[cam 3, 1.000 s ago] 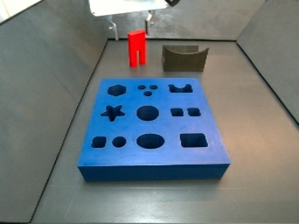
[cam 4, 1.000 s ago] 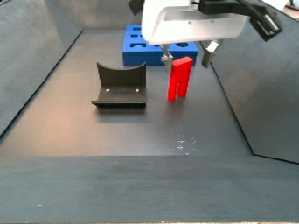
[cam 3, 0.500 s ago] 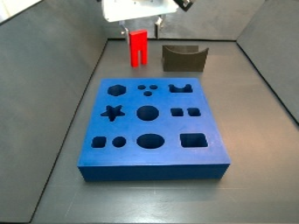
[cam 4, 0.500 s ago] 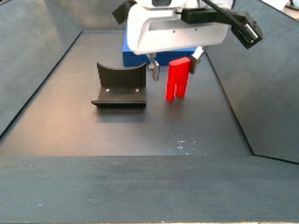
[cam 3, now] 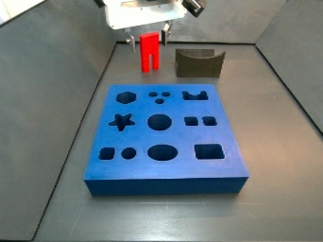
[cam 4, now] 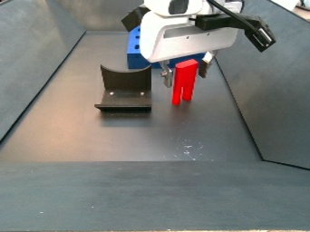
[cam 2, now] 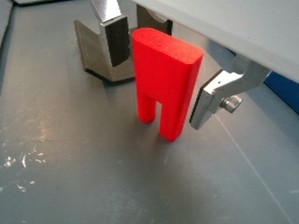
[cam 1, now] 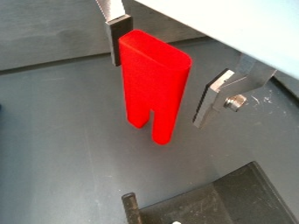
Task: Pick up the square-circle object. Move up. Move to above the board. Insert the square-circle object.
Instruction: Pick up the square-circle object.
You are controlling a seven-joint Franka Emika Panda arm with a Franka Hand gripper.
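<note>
Your gripper (cam 2: 158,83) straddled the square-circle object (cam 2: 165,83), jaws apart; you needed to centre it before closing squarely.

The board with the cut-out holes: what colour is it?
Blue; the board shows best in a side view.

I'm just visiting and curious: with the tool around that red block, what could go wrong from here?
The tool straddles the square-circle object, but its fingers look open, with gaps, so uneven closing might tip the block. The fixture stands close beside it, so a sideways drift could bump it. The board offers many holes; misalignment may jam the insertion.
</note>
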